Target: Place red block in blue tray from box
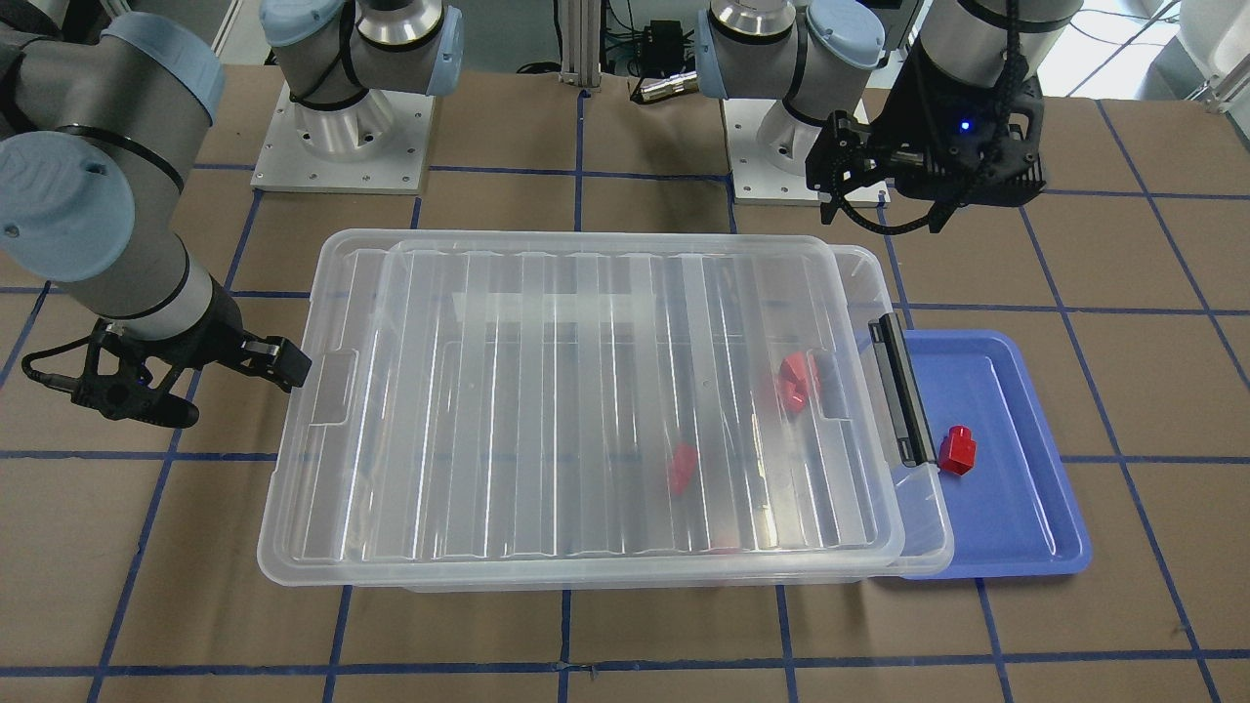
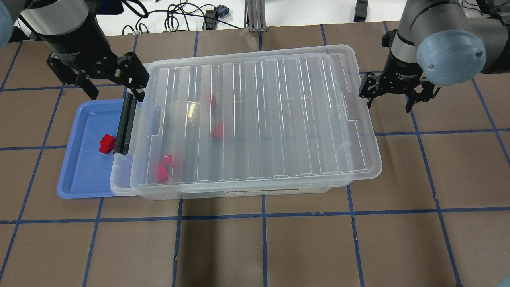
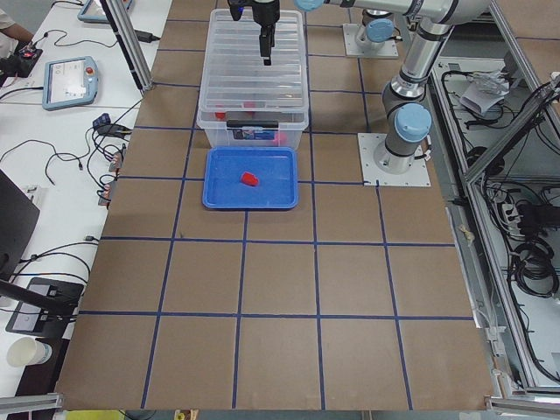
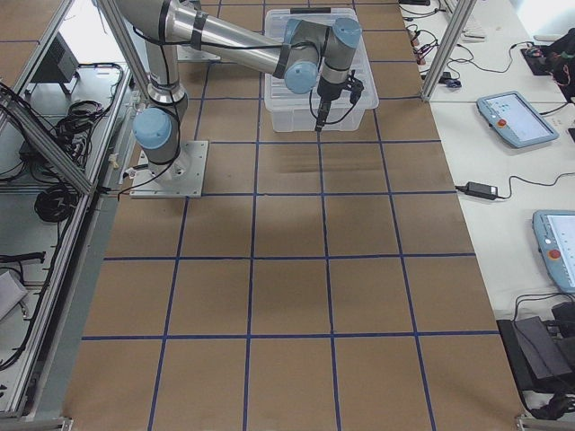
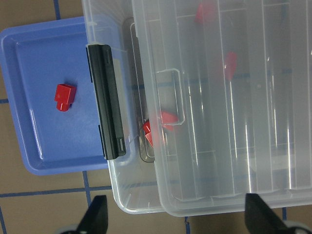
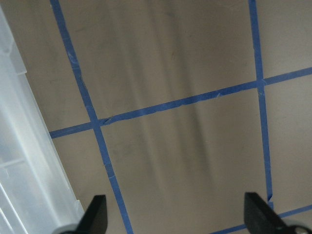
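One red block (image 2: 106, 143) lies in the blue tray (image 2: 81, 179), also seen in the front view (image 1: 958, 449) and the left wrist view (image 5: 65, 96). Several more red blocks (image 2: 217, 130) lie inside the clear box (image 2: 259, 119) under its ribbed lid, which sits shifted off the tray-side end. The black latch bar (image 2: 124, 123) overhangs the tray. My left gripper (image 2: 115, 93) is open and empty, above the box's tray-side far corner. My right gripper (image 2: 388, 104) is open and empty, over bare table beside the box's other end.
The blue tray (image 1: 1016, 508) is tucked partly under the box's end (image 1: 918, 508). The table is brown board with blue tape lines (image 6: 175, 102). The arm bases (image 1: 342, 137) stand behind the box. Cables lie at the far table edge (image 2: 179, 20).
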You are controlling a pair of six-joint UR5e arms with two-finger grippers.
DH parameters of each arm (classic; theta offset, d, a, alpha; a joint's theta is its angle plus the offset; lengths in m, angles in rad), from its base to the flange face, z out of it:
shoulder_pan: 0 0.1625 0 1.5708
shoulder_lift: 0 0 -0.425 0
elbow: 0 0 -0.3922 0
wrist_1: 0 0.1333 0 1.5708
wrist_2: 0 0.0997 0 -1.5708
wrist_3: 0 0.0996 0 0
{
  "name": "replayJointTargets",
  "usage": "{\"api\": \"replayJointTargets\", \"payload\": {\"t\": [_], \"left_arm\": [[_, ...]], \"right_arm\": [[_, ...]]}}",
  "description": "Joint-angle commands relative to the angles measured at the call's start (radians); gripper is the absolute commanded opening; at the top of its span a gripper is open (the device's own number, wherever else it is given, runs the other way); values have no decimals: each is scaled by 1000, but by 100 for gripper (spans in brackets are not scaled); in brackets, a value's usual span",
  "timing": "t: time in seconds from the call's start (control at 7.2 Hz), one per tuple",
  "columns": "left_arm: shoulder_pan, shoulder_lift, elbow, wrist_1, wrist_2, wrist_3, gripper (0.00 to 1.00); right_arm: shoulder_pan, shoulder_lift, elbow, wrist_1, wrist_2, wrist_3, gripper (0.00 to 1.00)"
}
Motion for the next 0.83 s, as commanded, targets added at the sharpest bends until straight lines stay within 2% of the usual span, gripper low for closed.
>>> {"api": "replayJointTargets", "payload": {"t": [0.0, 0.42, 0.56, 0.69], "left_arm": [[1, 1, -30, 3, 1, 0, 100], [1, -1, -24, 7, 1, -5, 100], [1, -7, -28, 88, 1, -3, 100], [-2, -8, -32, 111, 1, -2, 100]], "right_arm": [[7, 1, 0, 3, 6, 1, 100], [9, -1, -8, 6, 41, 1, 100], [9, 1, -8, 6, 53, 1, 100], [9, -1, -9, 15, 56, 1, 100]]}}
